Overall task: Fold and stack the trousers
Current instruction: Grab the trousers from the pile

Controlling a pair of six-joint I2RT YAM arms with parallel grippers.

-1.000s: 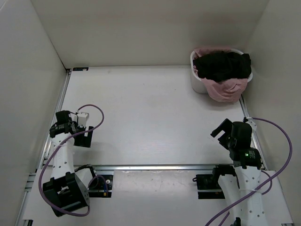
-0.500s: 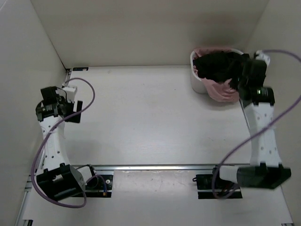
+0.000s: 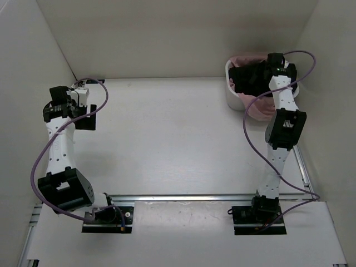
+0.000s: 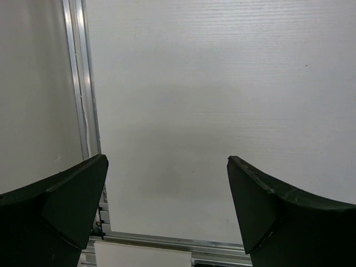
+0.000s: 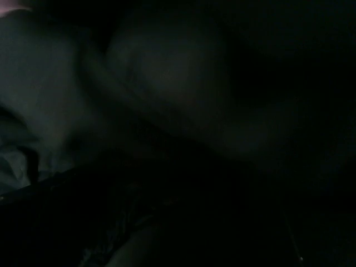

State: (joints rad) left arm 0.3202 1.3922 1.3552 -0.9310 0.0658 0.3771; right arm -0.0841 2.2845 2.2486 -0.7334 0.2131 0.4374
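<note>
The black trousers [image 3: 251, 78] lie bunched in a white basket [image 3: 231, 99] at the back right, on top of a pink garment [image 3: 266, 108]. My right arm reaches out to the basket and my right gripper [image 3: 268, 75] is pressed down into the black pile. The right wrist view shows only dark fabric [image 5: 167, 83] close up; the fingers do not show and I cannot tell how the jaws stand. My left gripper [image 3: 84, 118] hangs over the table near the left wall, open and empty [image 4: 167, 189].
White walls enclose the table on the left, back and right. A metal rail [image 4: 83, 100] runs along the left edge and another [image 3: 183, 197] crosses the front by the arm bases. The pink garment hangs over the basket's front rim.
My right arm has swung from the near right out to the basket and into the black pile. My left arm has lifted and stretched toward the back left.
</note>
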